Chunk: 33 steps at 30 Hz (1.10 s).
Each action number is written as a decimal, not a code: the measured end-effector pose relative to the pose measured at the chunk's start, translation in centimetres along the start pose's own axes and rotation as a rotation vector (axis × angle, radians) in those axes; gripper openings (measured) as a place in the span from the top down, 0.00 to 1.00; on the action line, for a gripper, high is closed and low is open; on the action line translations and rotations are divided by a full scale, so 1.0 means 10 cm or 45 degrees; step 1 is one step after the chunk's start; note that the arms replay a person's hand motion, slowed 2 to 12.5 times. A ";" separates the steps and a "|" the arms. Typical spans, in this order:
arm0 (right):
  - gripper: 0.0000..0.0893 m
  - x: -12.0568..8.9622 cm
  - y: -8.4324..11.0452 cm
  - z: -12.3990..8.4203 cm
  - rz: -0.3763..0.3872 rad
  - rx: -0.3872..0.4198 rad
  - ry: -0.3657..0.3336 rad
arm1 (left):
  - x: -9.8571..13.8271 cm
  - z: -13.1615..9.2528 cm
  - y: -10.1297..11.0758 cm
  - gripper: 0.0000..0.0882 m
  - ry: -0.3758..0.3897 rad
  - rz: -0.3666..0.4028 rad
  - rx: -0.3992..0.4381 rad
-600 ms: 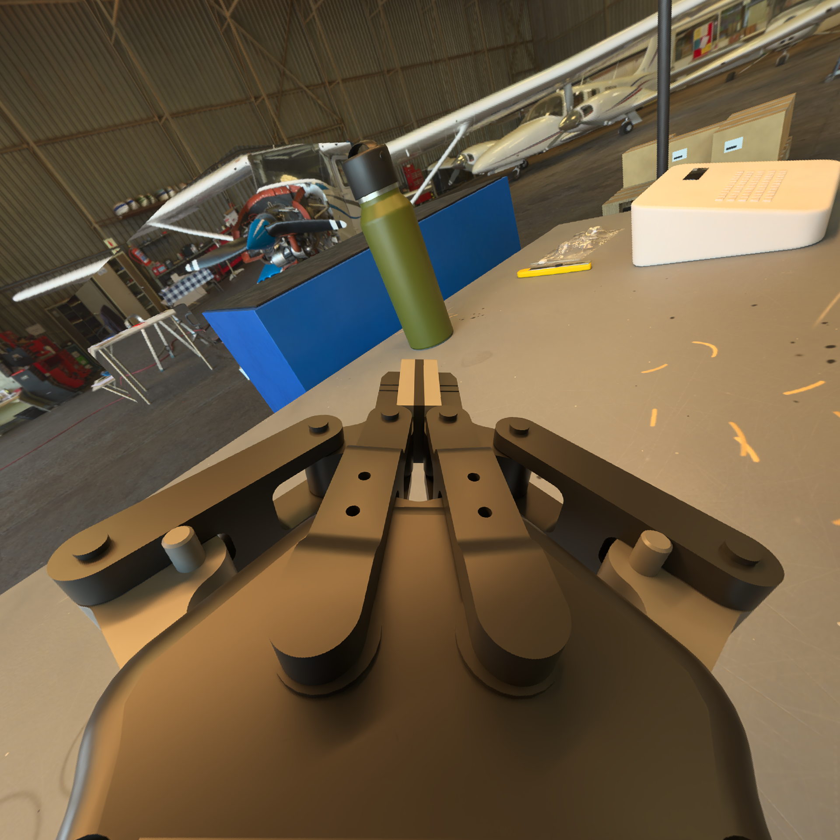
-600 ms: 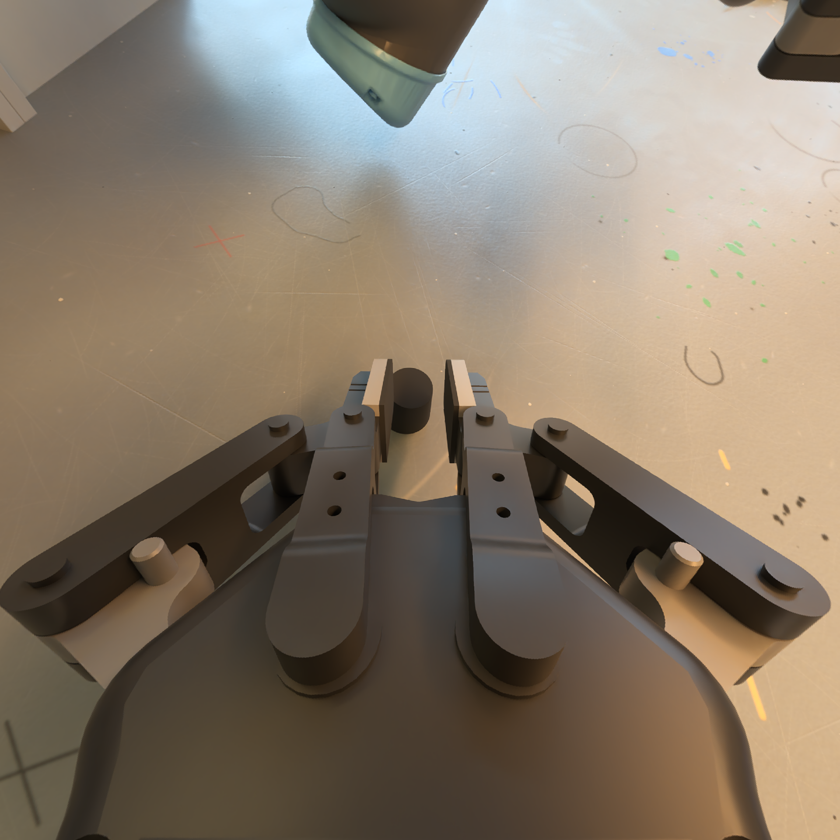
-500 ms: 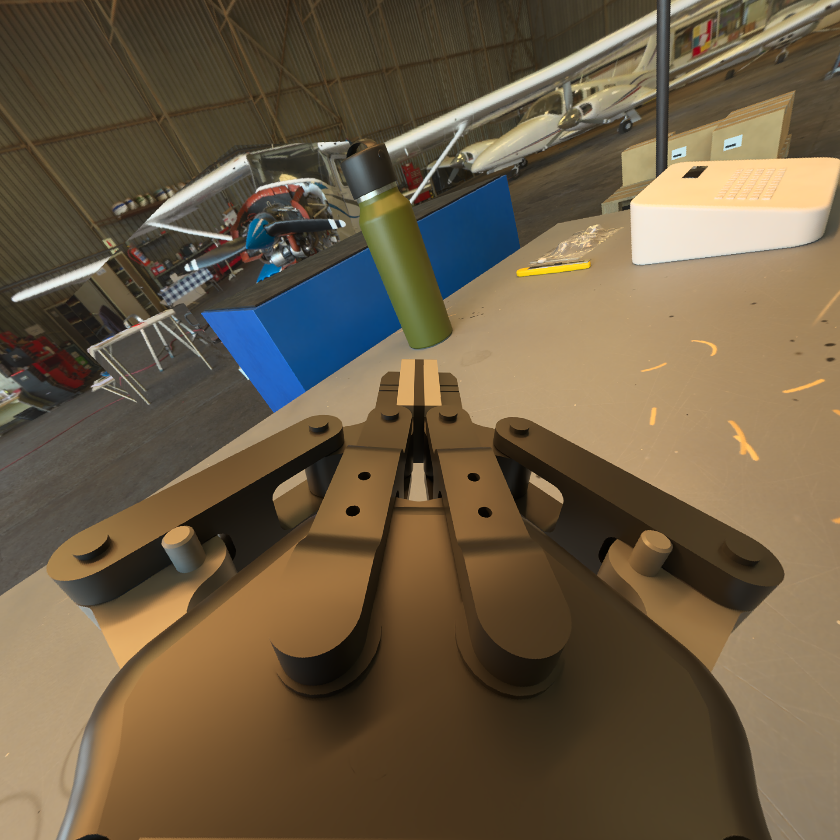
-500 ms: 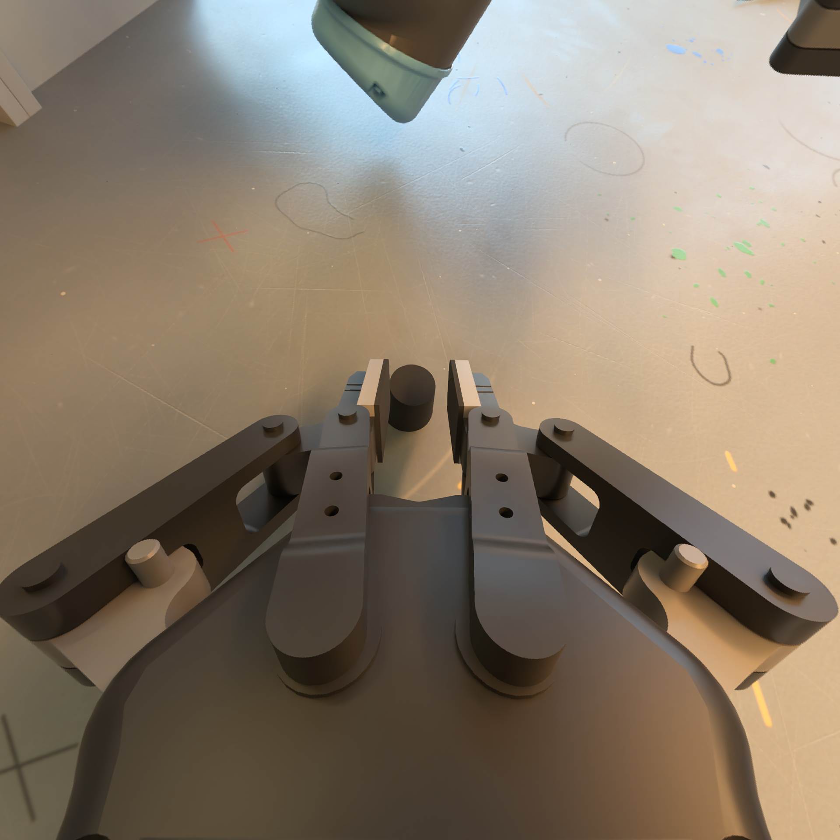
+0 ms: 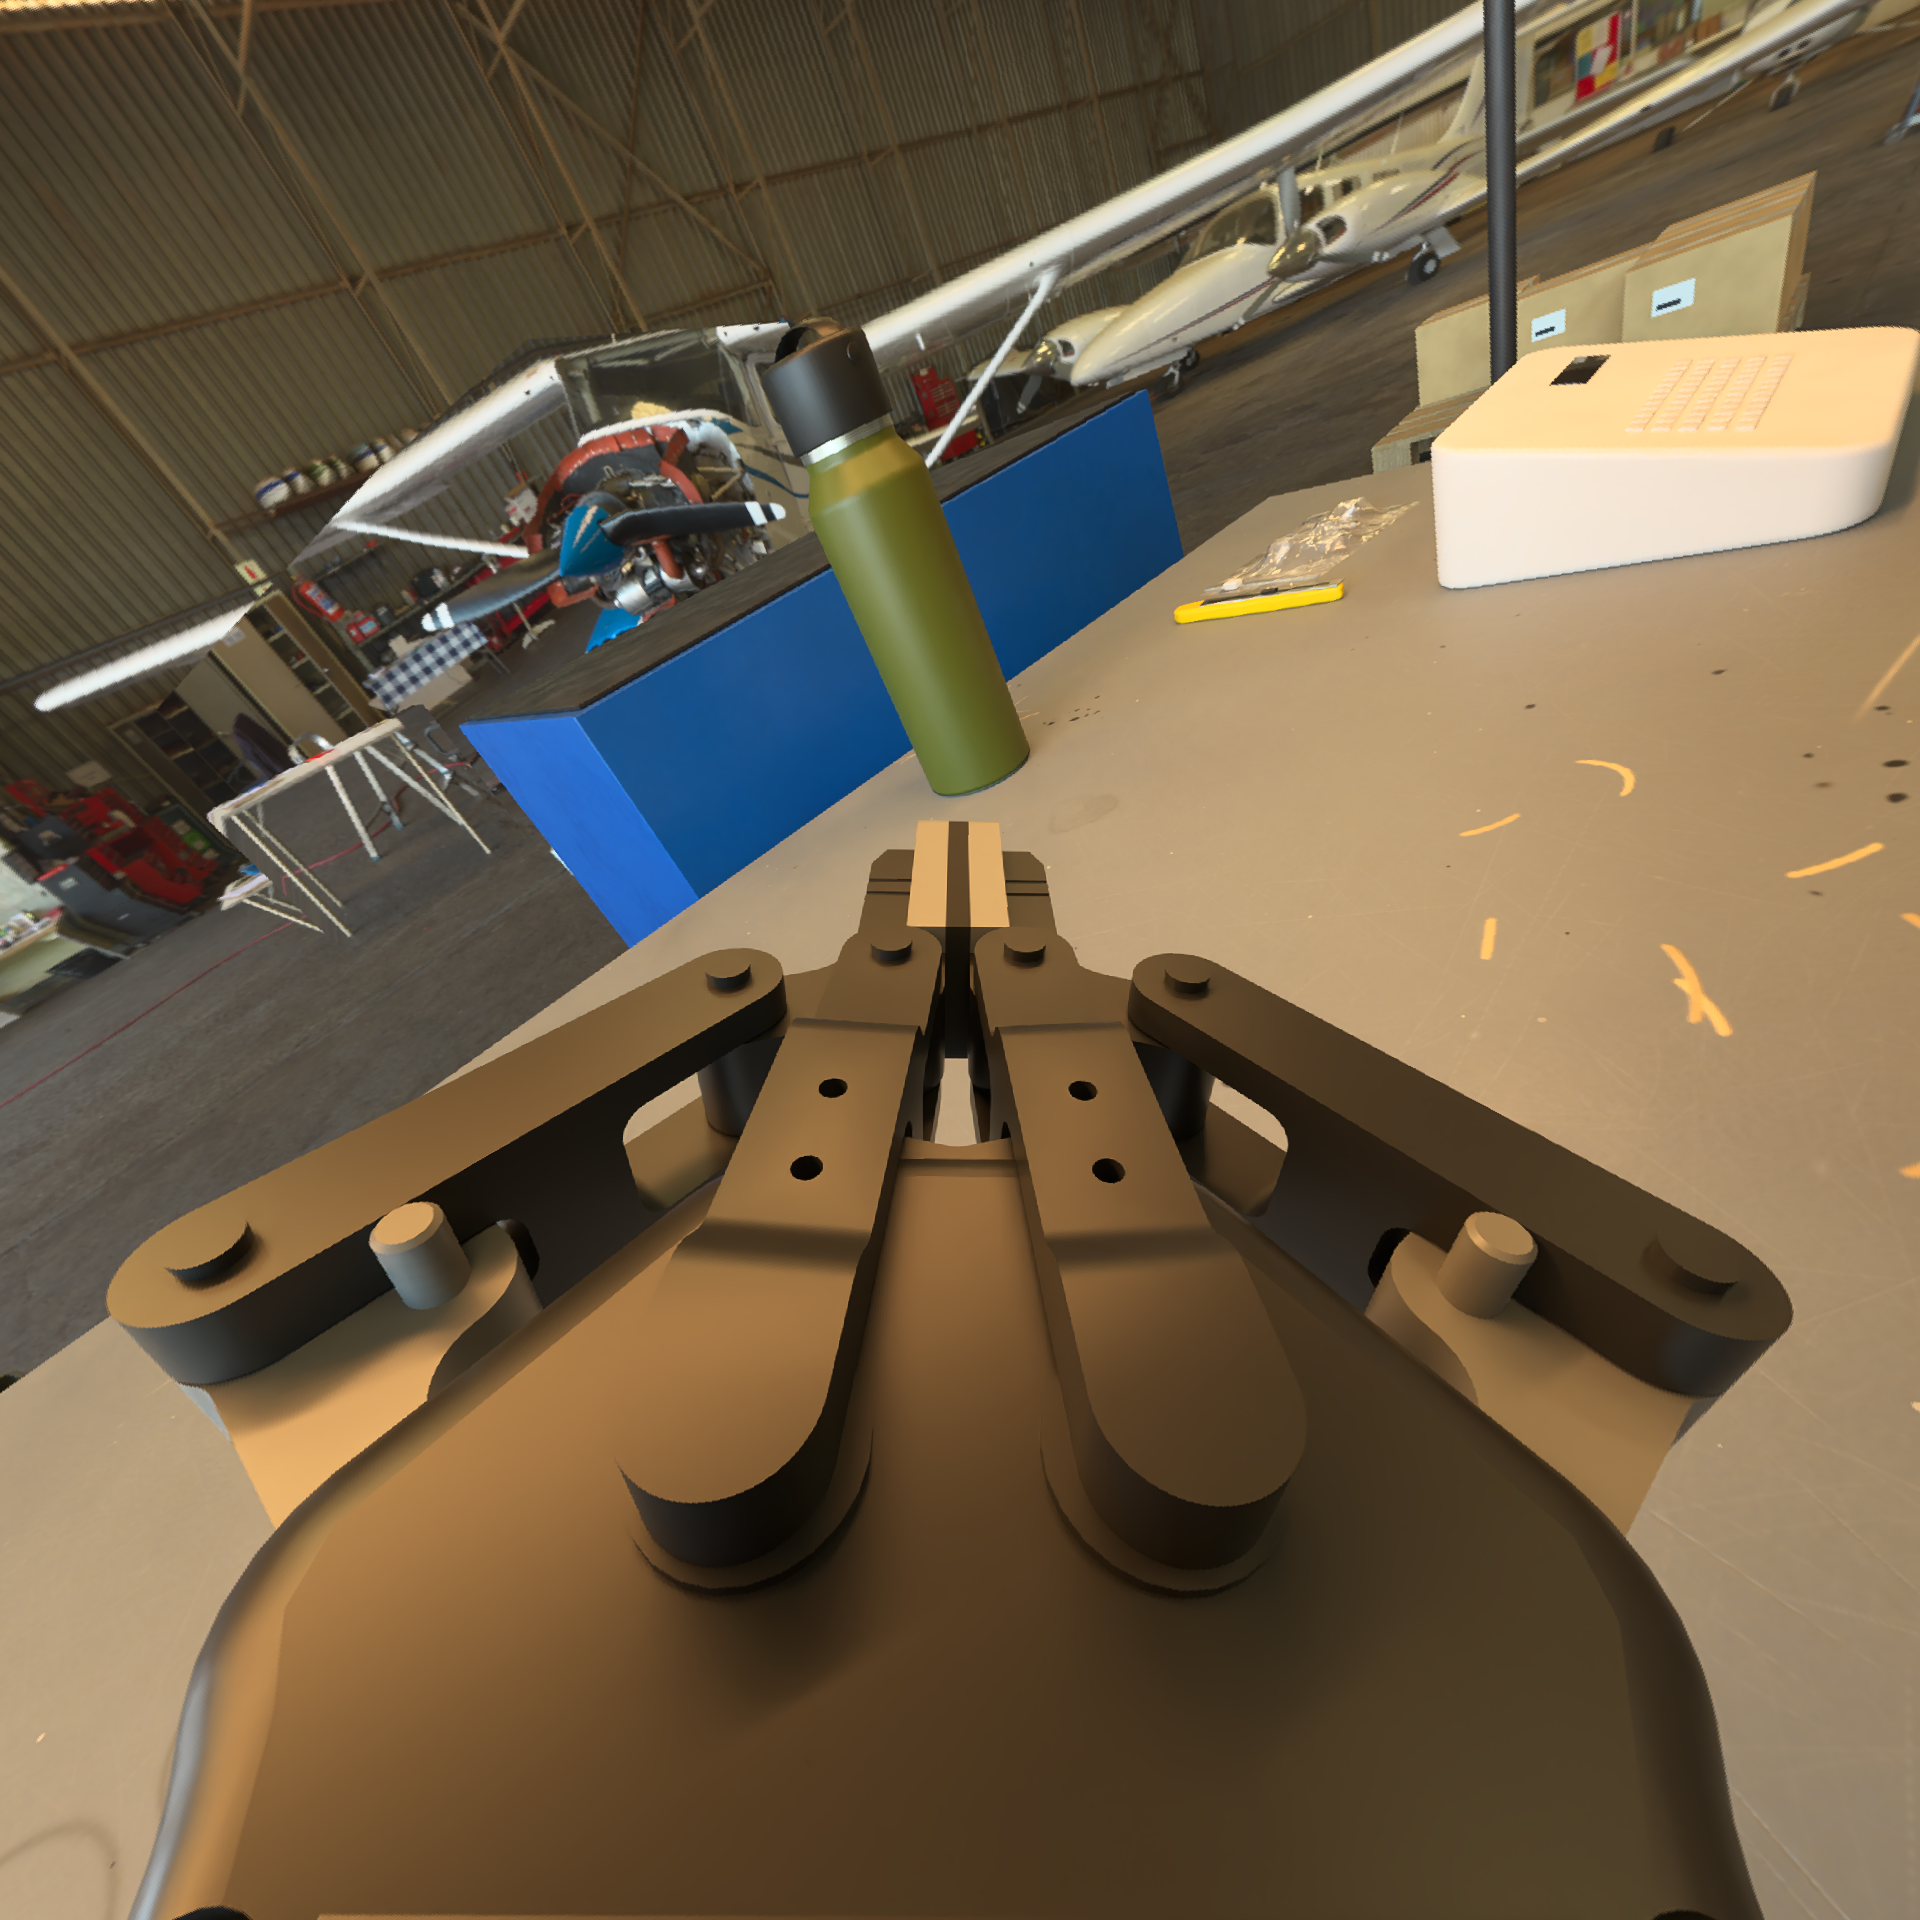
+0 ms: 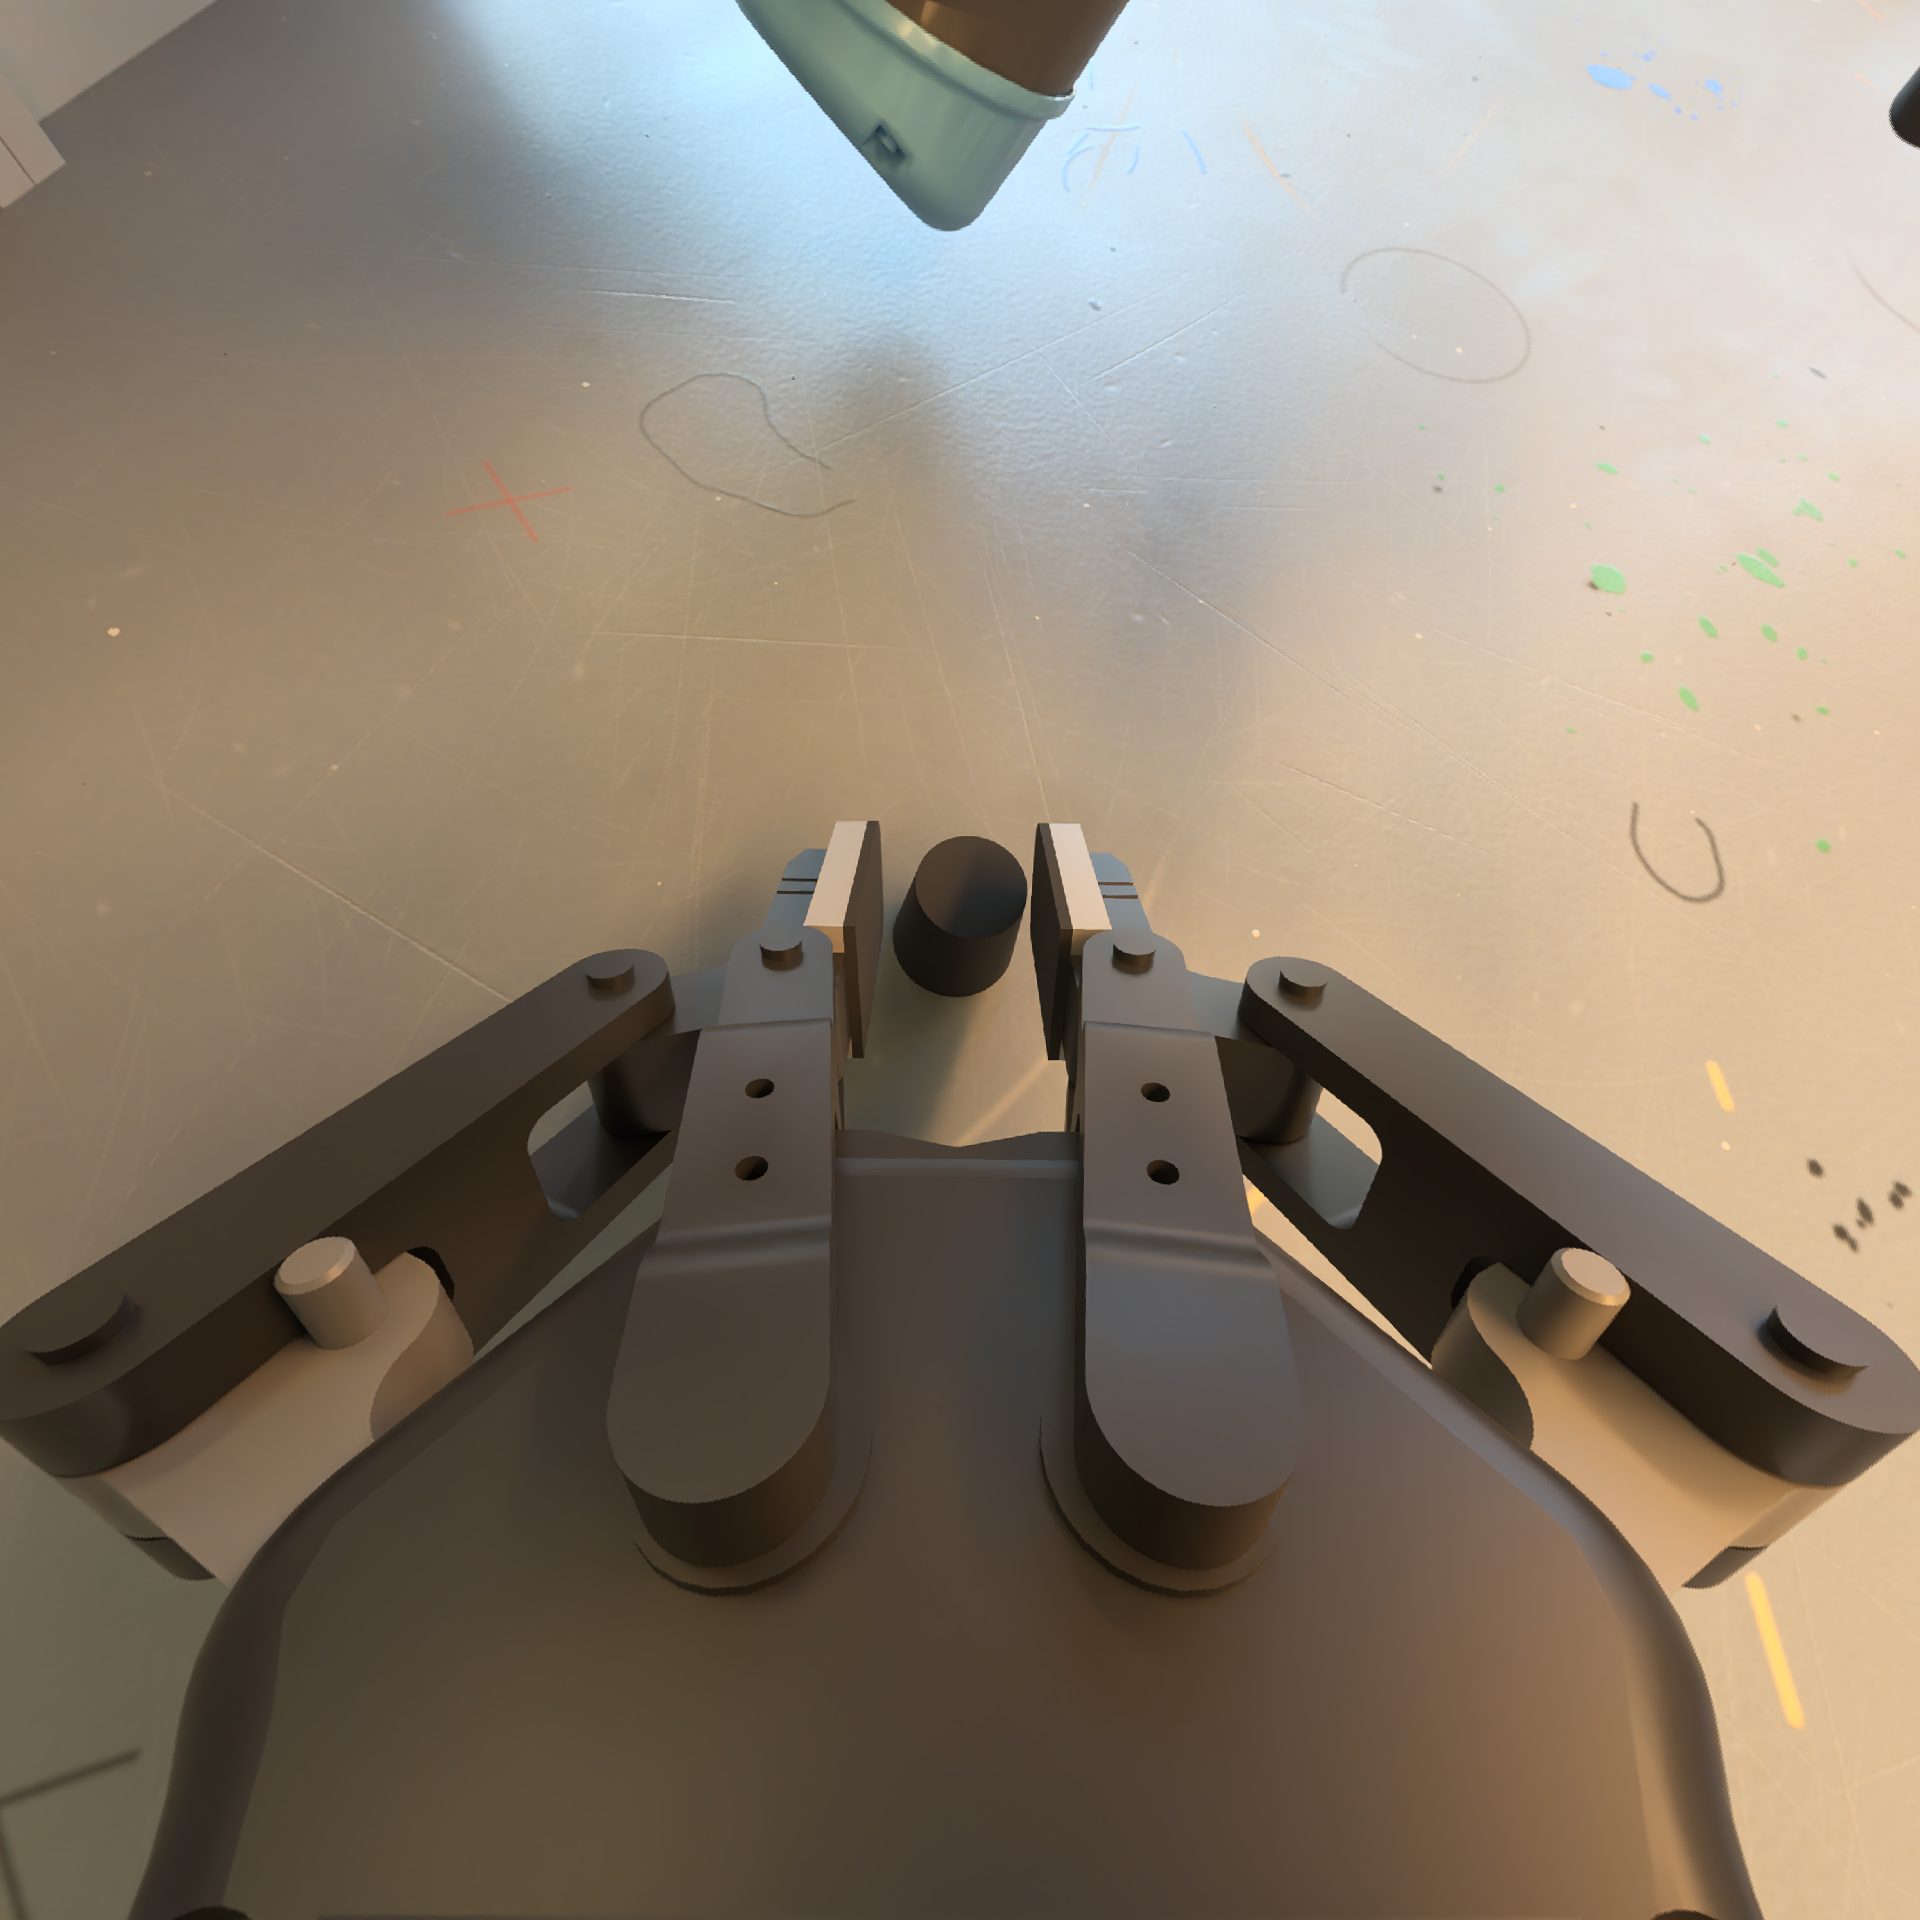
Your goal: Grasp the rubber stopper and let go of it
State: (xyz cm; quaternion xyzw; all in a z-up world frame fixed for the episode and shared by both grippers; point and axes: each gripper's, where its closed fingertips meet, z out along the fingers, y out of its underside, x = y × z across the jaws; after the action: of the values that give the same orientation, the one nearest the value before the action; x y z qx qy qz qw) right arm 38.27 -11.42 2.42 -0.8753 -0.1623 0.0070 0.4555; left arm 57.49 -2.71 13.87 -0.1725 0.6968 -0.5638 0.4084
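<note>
The rubber stopper [image 6: 958,914] is a small dark tapered cylinder on the scratched grey table [image 6: 1247,644]. In the right wrist view it sits between the pads of my right gripper [image 6: 956,894]. The jaws are open and straddle it, with a thin gap on the left side and almost none on the right. My left gripper [image 5: 957,868] is shut with its pads together and holds nothing. It hovers low over the table and points at a green bottle. The stopper does not show in the left wrist view.
A green bottle with a black cap [image 5: 914,582] stands ahead of the left gripper near the table's left edge. A white box-shaped device [image 5: 1662,468] and a yellow tool [image 5: 1257,603] lie farther right. A blue crate [image 5: 831,675] stands beyond the edge. A pale arm segment [image 6: 935,94] hangs above the table.
The right gripper's jaws have widened a little, and the stopper, earlier against the left pad, now sits centred between the pads and looks larger. The left gripper has barely moved.
</note>
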 end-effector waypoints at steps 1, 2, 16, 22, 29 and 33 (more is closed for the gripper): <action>0.71 0.00 0.00 0.00 0.001 -0.001 -0.001 | 0.00 0.00 0.00 1.00 0.000 0.004 -0.001; 0.71 0.00 0.00 0.00 0.002 -0.002 -0.001 | 0.00 0.00 0.00 1.00 0.000 0.008 -0.003; 0.71 0.03 0.02 -0.01 0.030 0.003 0.006 | 0.01 0.00 0.01 1.00 -0.002 0.014 -0.008; 0.69 0.02 0.04 0.02 0.046 -0.009 -0.003 | 0.00 0.00 0.01 1.00 -0.005 0.013 -0.008; 0.67 0.01 0.05 0.06 0.032 -0.033 0.001 | 0.01 0.00 0.02 1.00 -0.003 0.017 -0.011; 0.67 0.02 0.07 0.09 0.045 -0.053 0.014 | 0.01 0.00 0.02 1.00 -0.003 0.021 -0.013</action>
State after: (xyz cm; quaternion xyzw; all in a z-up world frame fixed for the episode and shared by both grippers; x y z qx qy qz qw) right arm 38.48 -11.01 1.33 -0.8873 -0.1446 0.0070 0.4379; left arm 57.47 -2.76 13.67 -0.1694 0.7007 -0.5566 0.4128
